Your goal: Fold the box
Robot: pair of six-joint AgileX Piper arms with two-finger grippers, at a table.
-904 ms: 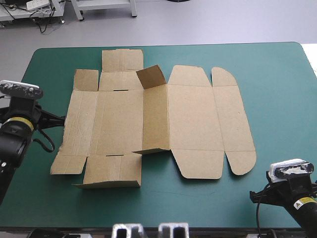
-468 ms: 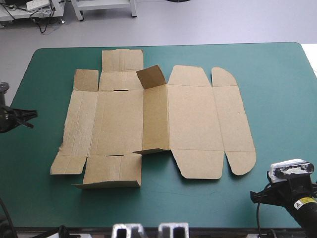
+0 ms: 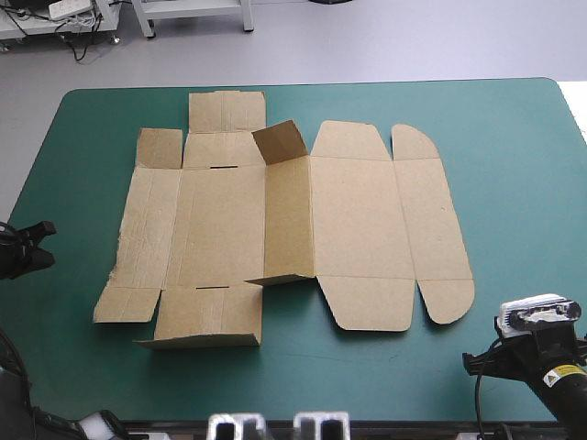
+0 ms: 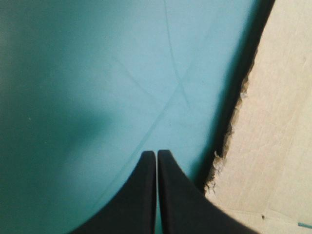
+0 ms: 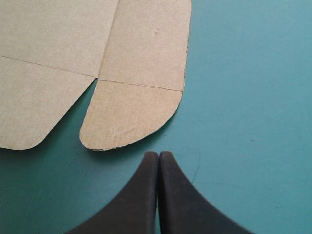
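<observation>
Cardboard made up the task's thing: a flat, cut sheet of brown board, the box [image 3: 348, 229], lay spread open on the teal-green cover [image 3: 514, 165] of the table, between the two arms. The left gripper [image 4: 156, 152] had its black fingers [image 4: 139, 195] pressed together in one pointed arch, clasping nothing, over bare cover. Just beside those fingers, slightly ahead and to one side, ran the box's torn outer edge [image 4: 229, 141], ragged, its paper skin frayed. The right gripper [image 5: 159, 153] was likewise clenched on nothing, and just ahead of its fingertips, apart from them, lay a rounded end flap [image 5: 129, 114] with a clean scored crease at its root. The sheet looked light and stiff within each panel, likely to hinge readily along its score lines and to skid on the smooth cover if pushed. Lying flush, its edges would probably resist a finger slipping beneath. The small flap [image 3: 280, 142] standing up at the far side, or the near flap [image 3: 209, 316] with its edge slightly lifted, seemed the easier places to take hold. The torn edge looked weak and best avoided.
</observation>
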